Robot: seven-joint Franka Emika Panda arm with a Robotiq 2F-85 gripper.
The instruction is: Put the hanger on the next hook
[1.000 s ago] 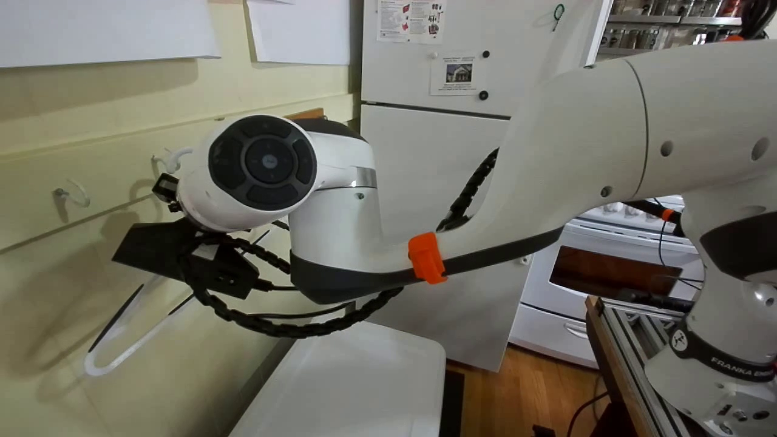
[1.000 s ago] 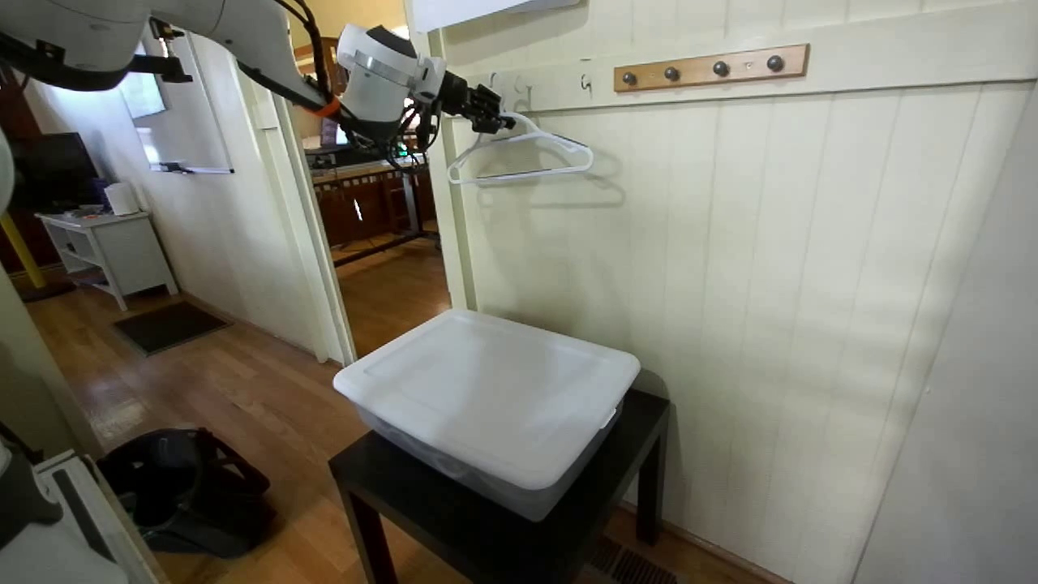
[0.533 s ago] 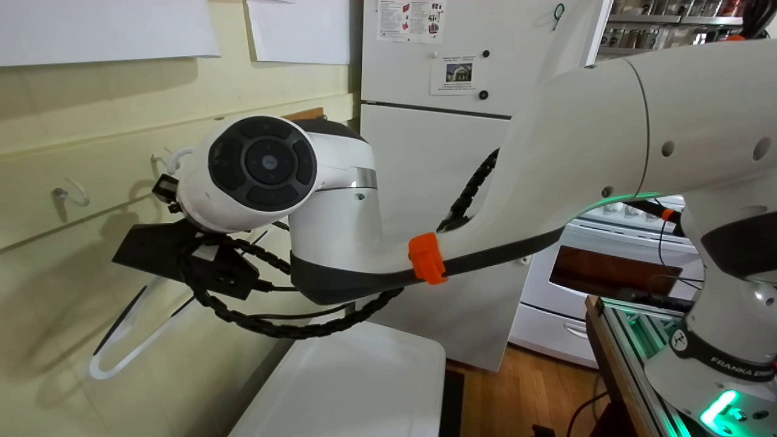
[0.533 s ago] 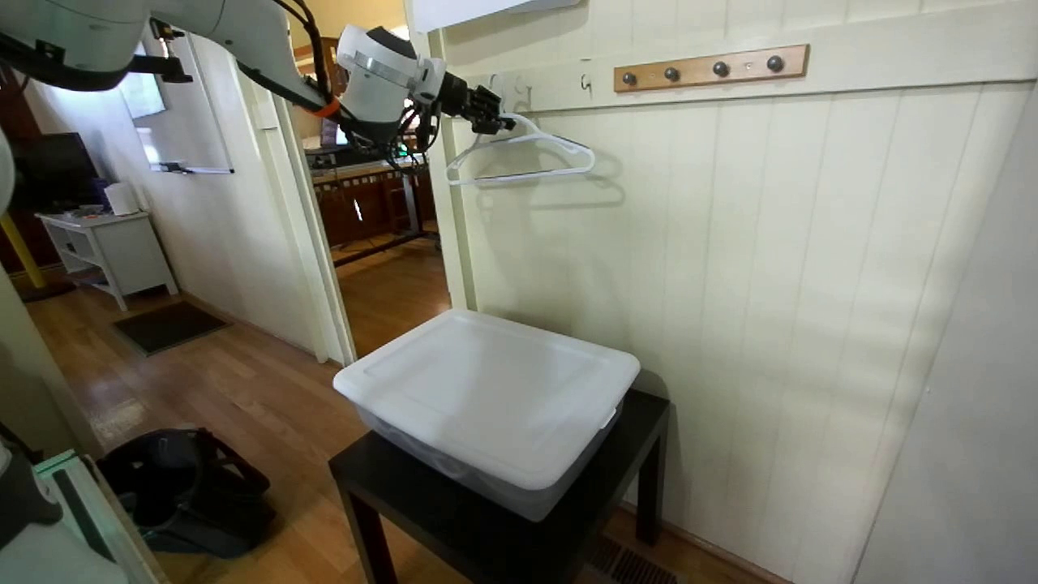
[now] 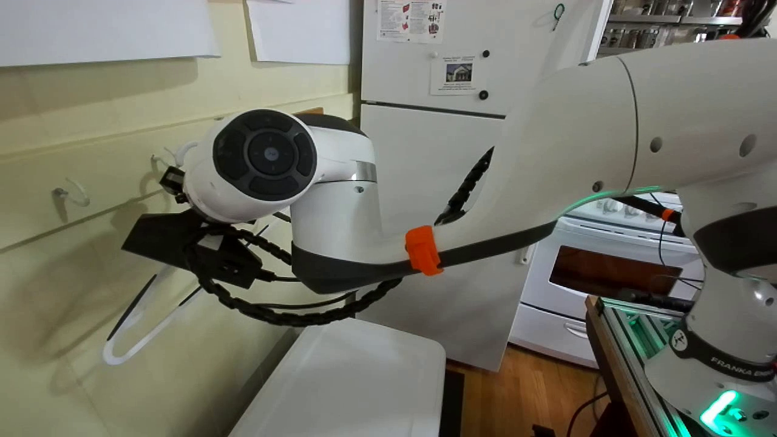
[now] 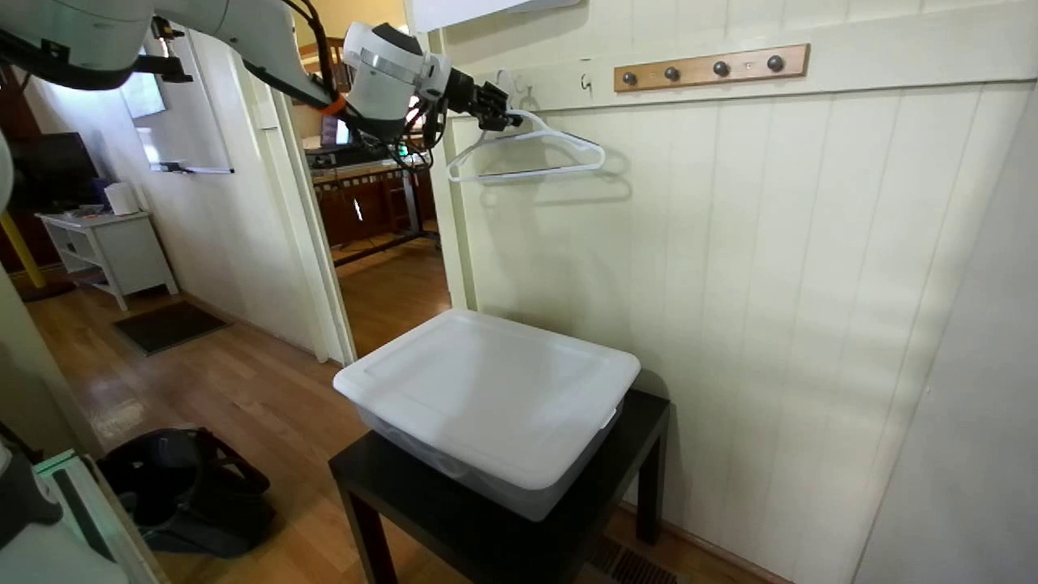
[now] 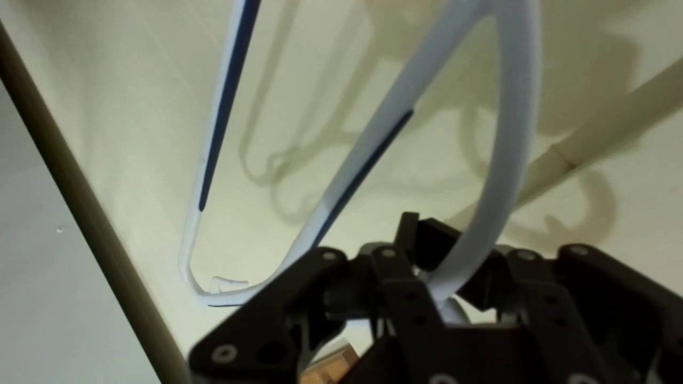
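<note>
The white hanger with dark strips passes between the fingers of my gripper in the wrist view. The fingers are closed about it near its neck. In an exterior view the hanger hangs from my gripper, roughly level, close to the wall. Its curved top shows beside a wall hook in an exterior view; I cannot tell whether they touch. Another wall hook is further left there. Hooks also show near the hanger and further right. The fingers are hidden behind the wrist in an exterior view.
A wooden rack with dark knobs is fixed to the same wall board. A lidded white bin stands on a black table below. White sheets hang above the board. A fridge stands past the wall.
The arm, gripper and hanger have shifted slightly along the wall, to the right in both exterior views. The robot base light has turned green. The hanger stays held.
</note>
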